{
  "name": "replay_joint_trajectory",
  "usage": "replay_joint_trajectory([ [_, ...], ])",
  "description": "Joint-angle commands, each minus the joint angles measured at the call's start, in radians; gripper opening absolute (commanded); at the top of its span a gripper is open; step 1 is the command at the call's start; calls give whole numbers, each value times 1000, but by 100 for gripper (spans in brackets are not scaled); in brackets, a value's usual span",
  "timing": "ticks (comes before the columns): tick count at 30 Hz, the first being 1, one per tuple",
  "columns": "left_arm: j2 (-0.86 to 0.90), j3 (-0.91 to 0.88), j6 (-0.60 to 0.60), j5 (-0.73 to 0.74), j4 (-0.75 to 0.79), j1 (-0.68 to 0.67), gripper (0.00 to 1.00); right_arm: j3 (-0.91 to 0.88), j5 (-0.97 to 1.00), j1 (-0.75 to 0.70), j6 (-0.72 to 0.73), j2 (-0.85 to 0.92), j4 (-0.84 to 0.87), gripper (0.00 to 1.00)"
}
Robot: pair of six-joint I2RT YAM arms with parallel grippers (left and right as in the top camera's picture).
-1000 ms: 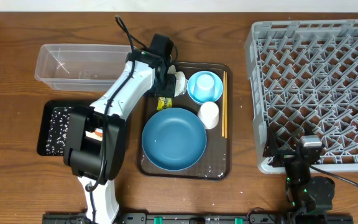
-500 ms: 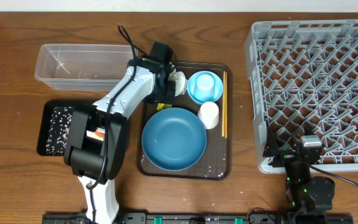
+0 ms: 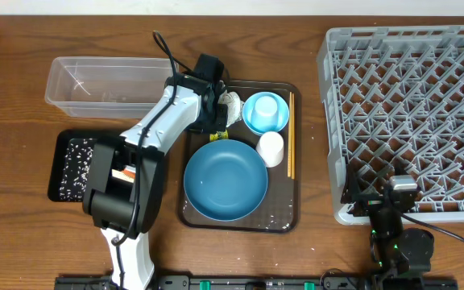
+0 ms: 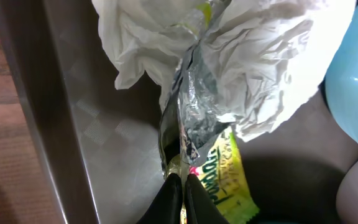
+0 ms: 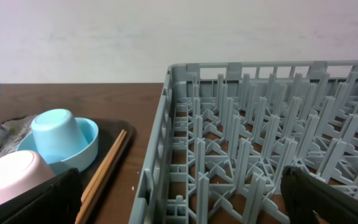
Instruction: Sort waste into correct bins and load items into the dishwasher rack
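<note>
My left gripper (image 4: 183,182) is shut on the thin silver tail of the crumpled white-silver wrapper (image 4: 229,56), at the back left of the brown tray. The yellow-green packet (image 4: 225,180) lies right under the fingertips. Overhead, the wrapper (image 3: 230,103) sits beside the small light-blue bowl (image 3: 264,113), with the white cup (image 3: 271,148), chopsticks (image 3: 290,137) and large dark-blue bowl (image 3: 225,179) nearby. The clear tub (image 3: 95,84) and the black tray (image 3: 75,165), speckled with rice, lie to the left. My right gripper (image 5: 179,205) stands open at the grey rack's (image 3: 409,113) front edge.
The brown serving tray (image 3: 288,219) holds the dishes in the middle of the wooden table. An orange piece (image 3: 122,172) shows in the black tray, half hidden by my left arm. The rack fills the right side.
My left gripper has closed from part-open to shut on the wrapper's tail and shifted slightly forward. The right arm has not moved.
</note>
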Motion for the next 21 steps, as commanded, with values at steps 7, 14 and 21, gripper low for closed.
replay_joint_trajectory([
  [7,-175,16,8,0,-12,1,6,-2,0,3,10,-3,-4,99],
  [14,-206,16,8,0,-27,1,6,-2,0,3,10,-3,-4,99],
  [21,-207,16,9,-1,-26,1,6,-2,0,3,10,-3,-4,99],
])
